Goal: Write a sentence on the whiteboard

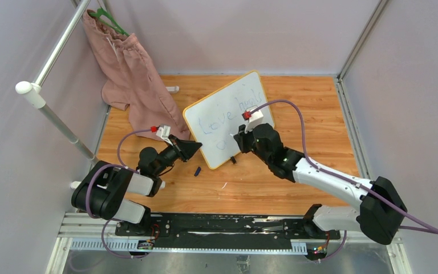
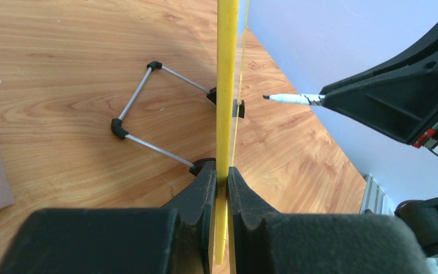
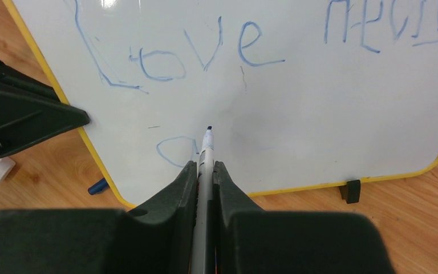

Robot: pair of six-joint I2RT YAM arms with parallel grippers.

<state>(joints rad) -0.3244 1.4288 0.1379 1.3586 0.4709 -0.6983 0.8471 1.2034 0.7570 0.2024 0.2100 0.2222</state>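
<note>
The right gripper (image 3: pixel 205 166), its arm stretched in from 4 o'clock, pinches a marker (image 3: pixel 207 149) whose tip points to 10 o'clock, just off the whiteboard (image 1: pixel 228 117). The board stands mid-table with its long axis running 8 to 2 o'clock, and carries the sentence (image 3: pixel 205 54) in 2 lines. The left gripper (image 2: pixel 222 171), its arm folded, clamps the board's 8 o'clock edge.

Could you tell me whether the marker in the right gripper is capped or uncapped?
Uncapped: the marker shows a bare dark tip, pointing at the whiteboard.
</note>
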